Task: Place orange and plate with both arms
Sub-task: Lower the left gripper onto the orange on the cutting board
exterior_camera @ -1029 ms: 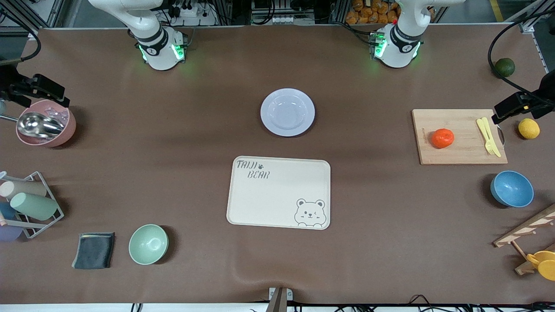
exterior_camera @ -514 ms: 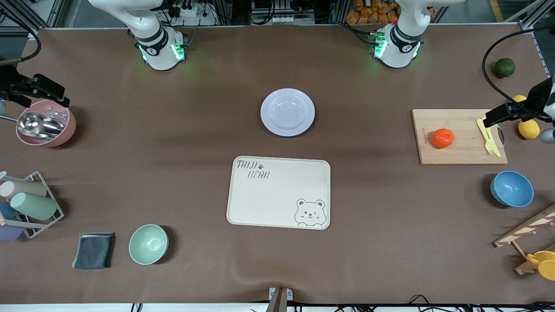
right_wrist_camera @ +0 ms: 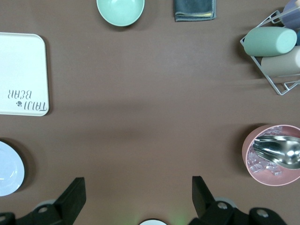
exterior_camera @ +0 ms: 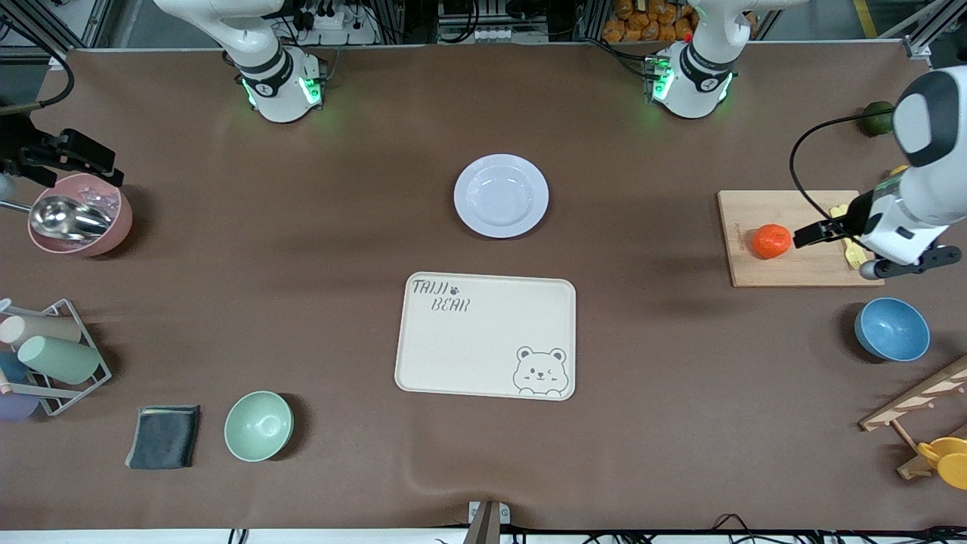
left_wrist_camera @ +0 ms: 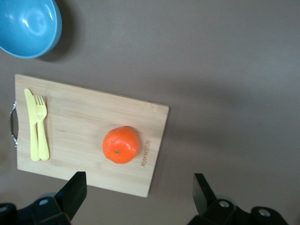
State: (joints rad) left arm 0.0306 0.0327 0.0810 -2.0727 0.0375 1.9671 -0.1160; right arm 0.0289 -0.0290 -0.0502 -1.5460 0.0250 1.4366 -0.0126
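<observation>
Left gripper (left_wrist_camera: pixel 136 199) hangs over the cutting board (left_wrist_camera: pixel 79 126), jaws spread wide and empty; the orange (left_wrist_camera: pixel 121 144) sits on the board just ahead of them, slightly off centre; to grip well, likely line up until the fruit is midway between the jaws, then descend straight; right gripper (right_wrist_camera: pixel 136 199) waits high over the tabletop (exterior_camera: pixel 680 378), jaws wide, empty; the plate (exterior_camera: pixel 502 196) lies mid-table, near the tray (exterior_camera: pixel 483 332).
</observation>
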